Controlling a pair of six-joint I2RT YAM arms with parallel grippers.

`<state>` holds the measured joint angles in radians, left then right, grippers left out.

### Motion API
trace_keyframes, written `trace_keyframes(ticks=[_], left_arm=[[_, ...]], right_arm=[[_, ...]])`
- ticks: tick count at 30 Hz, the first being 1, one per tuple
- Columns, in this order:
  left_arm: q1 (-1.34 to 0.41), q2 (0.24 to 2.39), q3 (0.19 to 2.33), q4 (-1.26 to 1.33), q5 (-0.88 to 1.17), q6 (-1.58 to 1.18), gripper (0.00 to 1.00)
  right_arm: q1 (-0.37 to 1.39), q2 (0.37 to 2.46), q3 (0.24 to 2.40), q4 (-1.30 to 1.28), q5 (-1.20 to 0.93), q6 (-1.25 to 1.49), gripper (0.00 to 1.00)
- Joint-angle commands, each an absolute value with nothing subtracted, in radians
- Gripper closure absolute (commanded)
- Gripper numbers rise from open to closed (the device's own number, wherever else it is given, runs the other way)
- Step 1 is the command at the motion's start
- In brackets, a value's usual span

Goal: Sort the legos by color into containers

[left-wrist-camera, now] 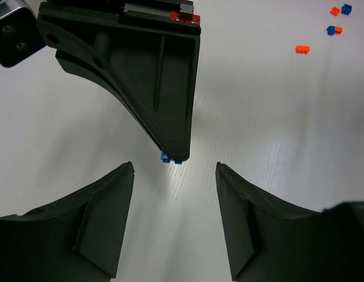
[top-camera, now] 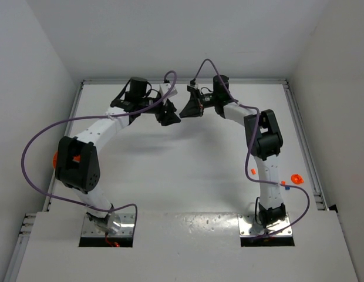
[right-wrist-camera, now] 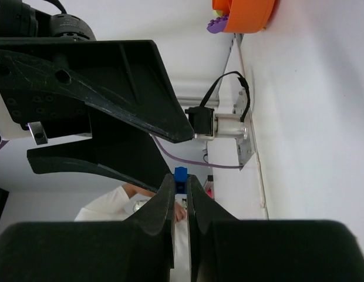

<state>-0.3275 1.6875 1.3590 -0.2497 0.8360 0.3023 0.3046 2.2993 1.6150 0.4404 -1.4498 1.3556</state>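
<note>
1. Right gripper point(right-wrist-camera: 181, 178) is clamped on a blue lego point(right-wrist-camera: 181, 172). The brick pokes out past the tips, up off the table point(top-camera: 170, 170) at the far middle.
2. Left gripper point(left-wrist-camera: 175, 168) faces it tip to tip, jaws apart w/ nothing between them. The blue lego sits just beyond its fingertips point(left-wrist-camera: 128, 171).
3. Orange bowl point(right-wrist-camera: 248, 13) is over on the left side, mostly hidden behind the left arm in the top view. A purple lego point(right-wrist-camera: 216, 25) shows at its edge; can't tell if it's inside.
4. Loose legos point(left-wrist-camera: 302, 49), orange & blue, lie on the table near the right arm's base.
</note>
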Motion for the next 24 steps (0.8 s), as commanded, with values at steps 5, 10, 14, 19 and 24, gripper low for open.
trace_keyframes(ticks=[5,10,14,19,24], left_arm=[[-0.345,1.698,1.361,-0.201,0.877,0.35,0.39],[-0.354,1.698,1.361,-0.183,0.868,0.35,0.46],[-0.364,1.707,1.361,-0.183,0.857,0.35,0.51],[-0.364,1.717,1.371,-0.183,0.857,0.339,0.59],[-0.364,1.727,1.382,-0.193,0.848,0.339,0.69]], right_arm=[[0.324,2.226,1.626,0.499,-1.486,1.356,1.0],[0.324,2.235,1.635,0.499,-1.497,1.356,1.0],[0.324,2.235,1.644,0.508,-1.506,1.356,1.0],[0.324,2.235,1.644,0.508,-1.516,1.356,1.0],[0.324,2.235,1.644,0.517,-1.525,1.356,1.0]])
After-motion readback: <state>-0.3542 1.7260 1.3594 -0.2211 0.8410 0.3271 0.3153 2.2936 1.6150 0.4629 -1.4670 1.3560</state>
